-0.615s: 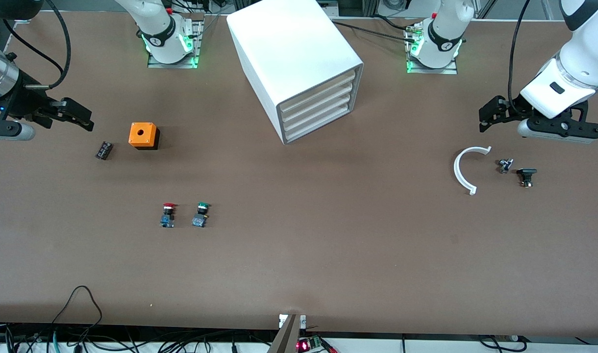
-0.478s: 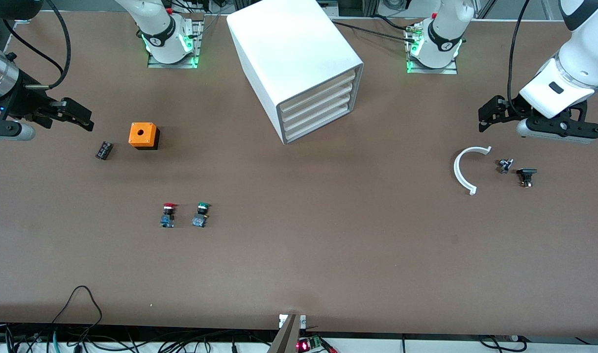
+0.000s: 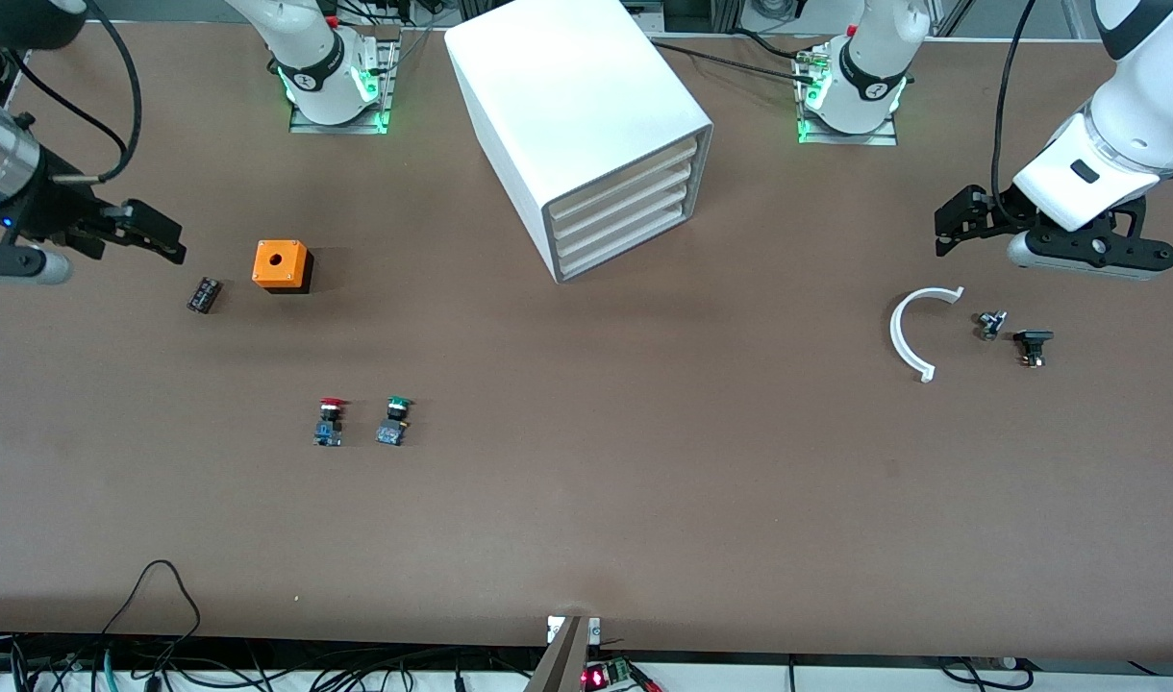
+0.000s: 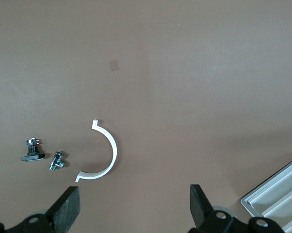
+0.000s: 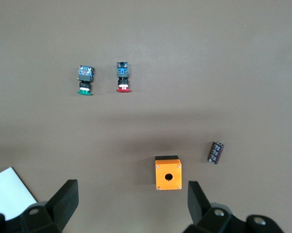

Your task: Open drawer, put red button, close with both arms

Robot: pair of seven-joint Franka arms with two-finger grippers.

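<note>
The white cabinet (image 3: 586,115) stands at the table's middle, toward the robots' bases, with all four cream drawer fronts (image 3: 625,216) shut. Its corner shows in the left wrist view (image 4: 277,196). The red button (image 3: 329,420) stands on the table beside the green-capped switch (image 3: 394,420), nearer the front camera than the orange box (image 3: 281,266). The right wrist view also shows the red button (image 5: 122,77). My right gripper (image 3: 175,240) is open and empty, up over the table at the right arm's end, its view (image 5: 131,199) looking down on the orange box. My left gripper (image 3: 944,233) is open and empty over the left arm's end (image 4: 135,206).
A small black cylinder (image 3: 203,294) lies beside the orange box. A white arc piece (image 3: 906,336) and two small dark parts (image 3: 992,324) (image 3: 1033,345) lie under the left gripper's end. The green switch (image 5: 85,80) and orange box (image 5: 168,173) show in the right wrist view.
Both grippers are essentially where they were. Nothing on the table has moved.
</note>
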